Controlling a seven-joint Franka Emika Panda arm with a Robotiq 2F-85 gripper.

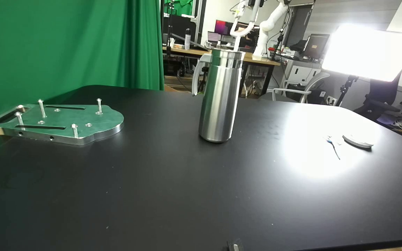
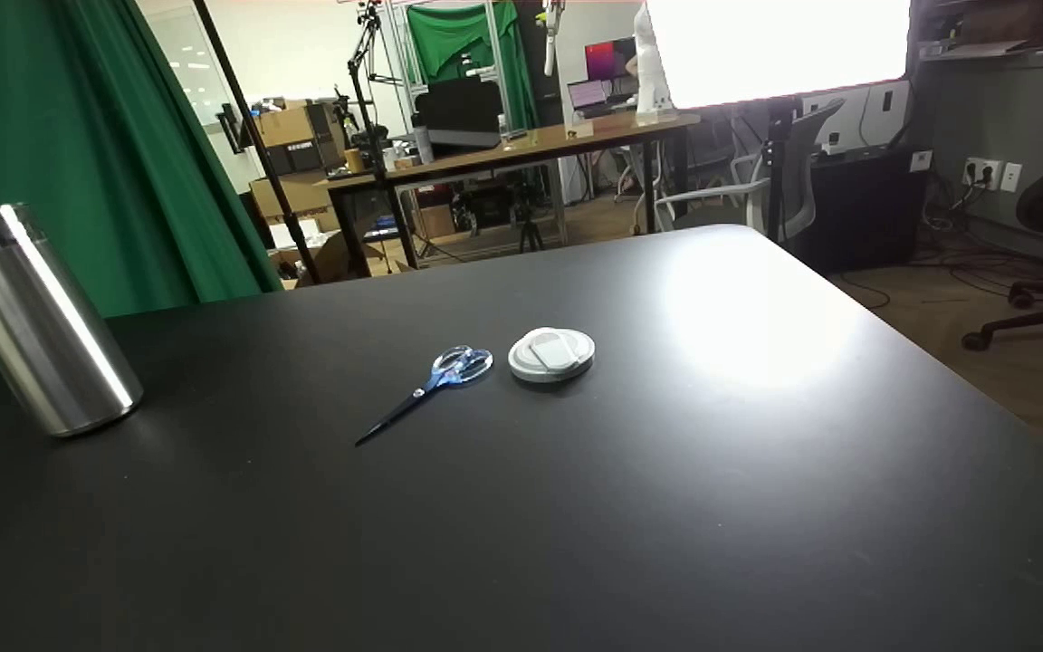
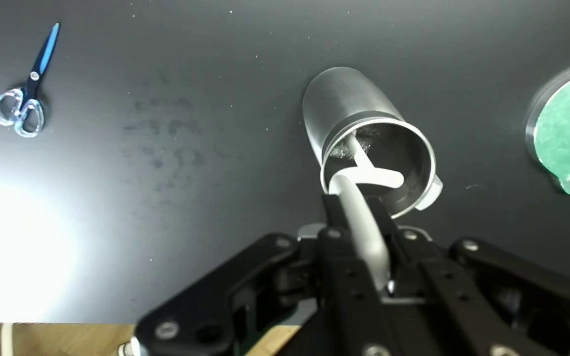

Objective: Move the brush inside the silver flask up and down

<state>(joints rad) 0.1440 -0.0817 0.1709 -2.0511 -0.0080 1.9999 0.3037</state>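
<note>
Gripping the brush [image 3: 366, 175] by its white handle [image 3: 363, 232], with the gripper [image 3: 356, 206] nearly together and only the thickness of this handle between the two black fingers [image 3: 333, 210]. Holding it over the mouth of the silver flask [image 3: 349, 96], with a hook-like bend just above the rim and the white stem [image 3: 360, 154] down inside. Showing in the wrist view, through the round opening, some greyish bristles [image 3: 340, 150], close to the inner wall; hiding the deeper part, and therefore not allowing to tell the depth. Not allowing either to tell of any contact between brush and rim.

Finding the flask upright on its base upon the black table [image 1: 169, 188], between the green plate [image 1: 68, 120] and the scissors [image 2: 419, 393], and well apart from both. Seeing the flask's handle [image 3: 430, 193] on the side toward the plate. Noticing on this plate several metal pegs [image 1: 42, 109], standing up from the surface.

Seeing the scissors flat on the table, with blades together, pointing the clear bluish finger loops toward the white round lid [image 2: 551, 355], just beside it but not touching. Partly losing both in the white glare [image 1: 309, 150] in an exterior view. Observing in both exterior views a green curtain [image 1: 82, 45] and also a bright light panel [image 1: 372, 52] beyond the table.
</note>
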